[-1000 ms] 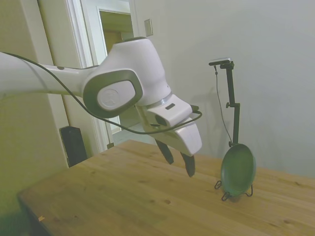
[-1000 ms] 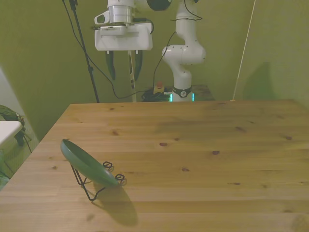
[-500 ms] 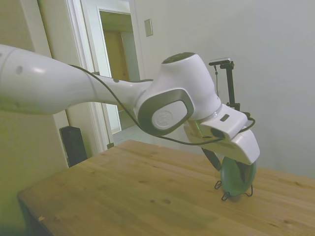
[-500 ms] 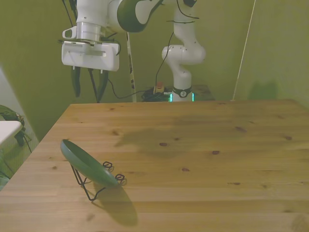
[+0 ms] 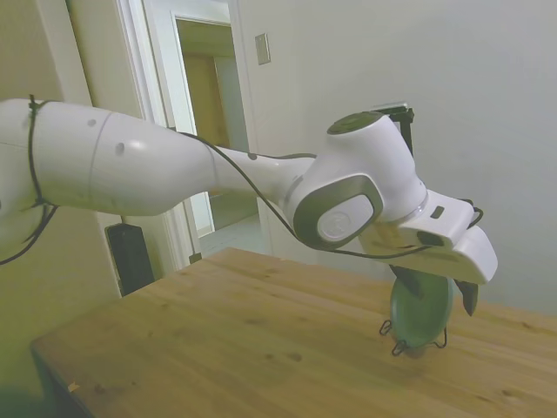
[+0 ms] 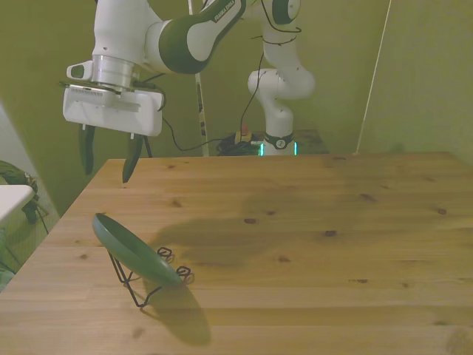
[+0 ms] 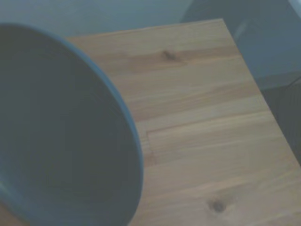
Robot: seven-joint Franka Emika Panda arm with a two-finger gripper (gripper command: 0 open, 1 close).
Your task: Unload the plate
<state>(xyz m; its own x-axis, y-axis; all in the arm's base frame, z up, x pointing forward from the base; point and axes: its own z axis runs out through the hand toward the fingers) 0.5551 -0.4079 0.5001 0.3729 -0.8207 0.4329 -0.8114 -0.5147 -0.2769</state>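
Plate first: the round, shallow dark green plate (image 6: 131, 251) leans tilted in a thin black wire stand (image 6: 148, 281) on the wooden table (image 6: 310, 244), near its 8 o'clock corner in the front view. Treat it as stiff, smooth and probably slippery; you'd grip its raised upper rim. Nothing lies on it. Your white two-finger gripper (image 6: 107, 164) hovers above, toward 12 o'clock, fingers spread and empty.

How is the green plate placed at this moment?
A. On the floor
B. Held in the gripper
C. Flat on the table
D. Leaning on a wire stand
D: the plate leans tilted on the black wire stand, and the open gripper hangs apart from it.
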